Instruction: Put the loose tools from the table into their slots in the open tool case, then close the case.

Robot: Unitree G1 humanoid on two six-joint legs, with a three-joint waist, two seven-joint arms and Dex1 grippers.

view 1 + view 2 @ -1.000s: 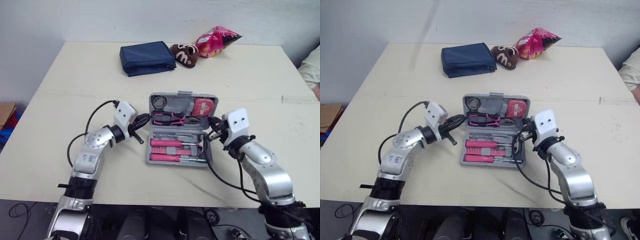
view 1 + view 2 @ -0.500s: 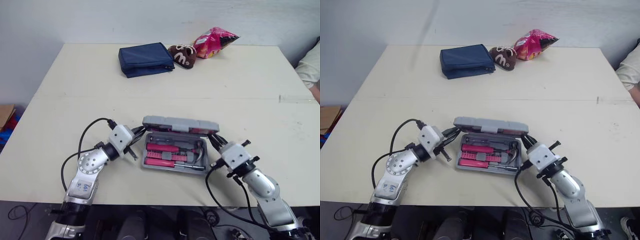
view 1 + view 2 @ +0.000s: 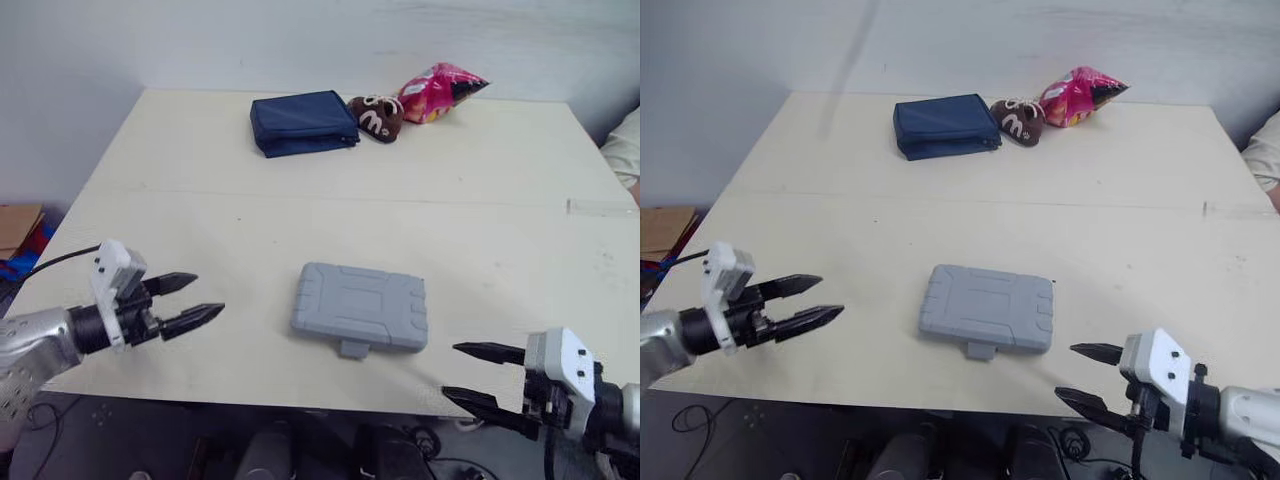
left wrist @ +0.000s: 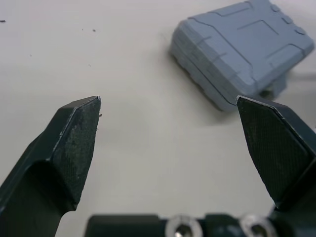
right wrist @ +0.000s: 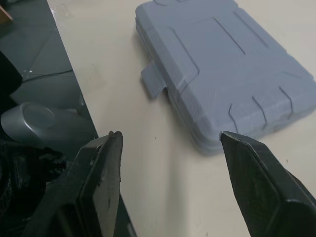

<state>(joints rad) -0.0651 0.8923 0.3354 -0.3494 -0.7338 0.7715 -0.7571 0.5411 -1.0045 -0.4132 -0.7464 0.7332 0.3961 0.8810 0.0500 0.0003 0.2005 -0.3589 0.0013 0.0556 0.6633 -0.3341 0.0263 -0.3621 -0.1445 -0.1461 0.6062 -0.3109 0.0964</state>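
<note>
Ribbed grey rectangular plastic tool case (image 3: 360, 307) lies closed.

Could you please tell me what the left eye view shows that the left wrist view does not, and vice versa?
Left eye view: the navy pouch, brown shoe, pink snack bag and the open right gripper. Left wrist view: the textured inner faces of the left fingers, up close. Both: the closed grey tool case on the table, with the left gripper open and apart from it.
</note>
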